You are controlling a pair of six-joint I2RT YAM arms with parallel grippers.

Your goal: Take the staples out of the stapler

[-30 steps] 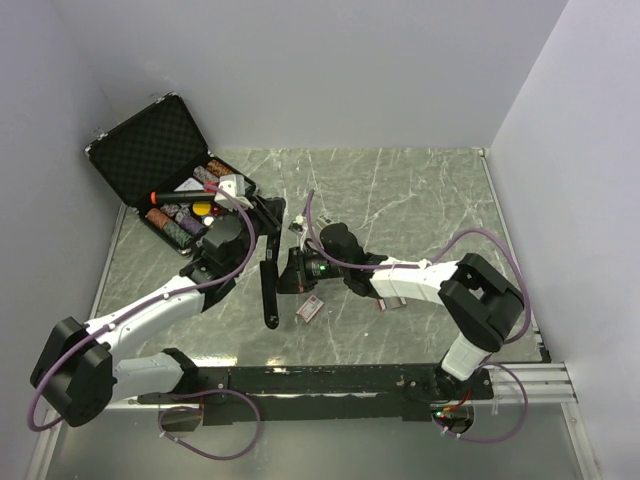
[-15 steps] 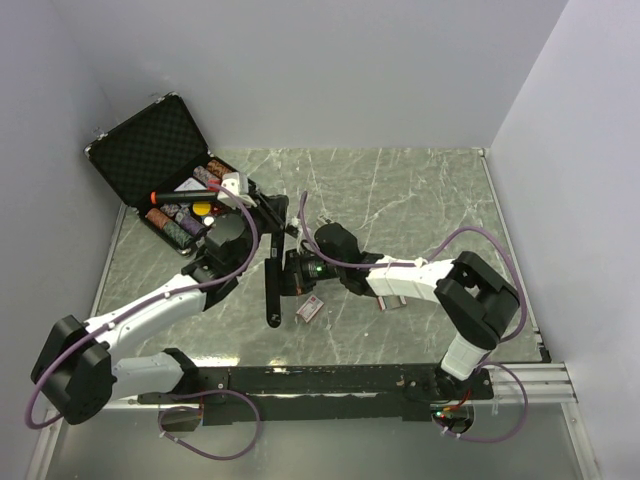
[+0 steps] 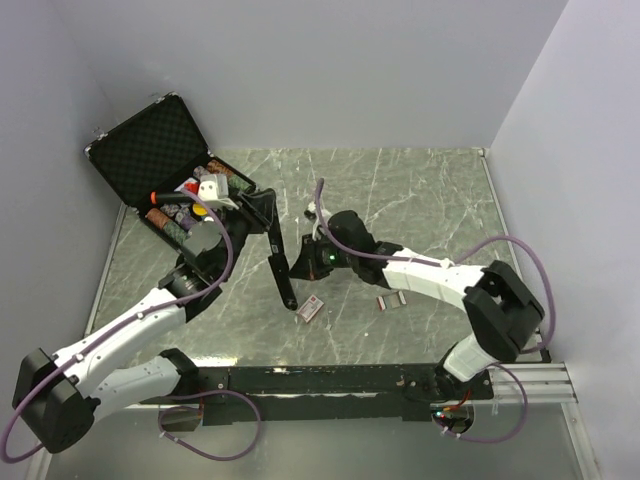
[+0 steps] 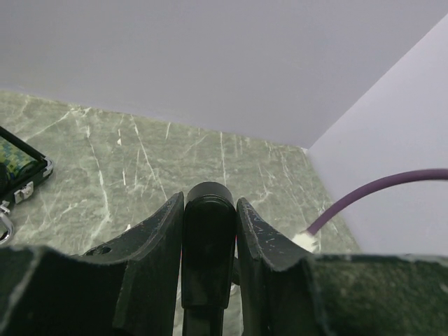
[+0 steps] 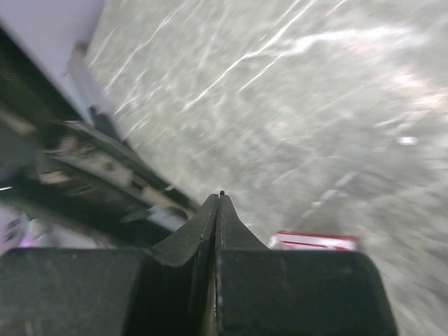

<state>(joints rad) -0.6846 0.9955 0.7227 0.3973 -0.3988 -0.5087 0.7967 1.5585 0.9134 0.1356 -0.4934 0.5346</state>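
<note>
The stapler (image 3: pixel 281 272) looks rigid, hinged and slick; the left tool (image 4: pixel 208 210) clamps one narrow end, which seems a sound hold. The right tool (image 5: pixel 219 210) is pressed together, seemingly on nothing.

Right wrist cam's pretty smeared, so the stapler (image 5: pixel 119 189) there is just a dark blur. Left wrist view chops the case (image 4: pixel 33 172) at its edge.

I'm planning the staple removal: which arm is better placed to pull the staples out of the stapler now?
Right. The left hand is clamped on the stapler, so it is occupied. The right hand is shut on nothing and sits just beside the stapler, so it probably only needs to open and reach in.
</note>
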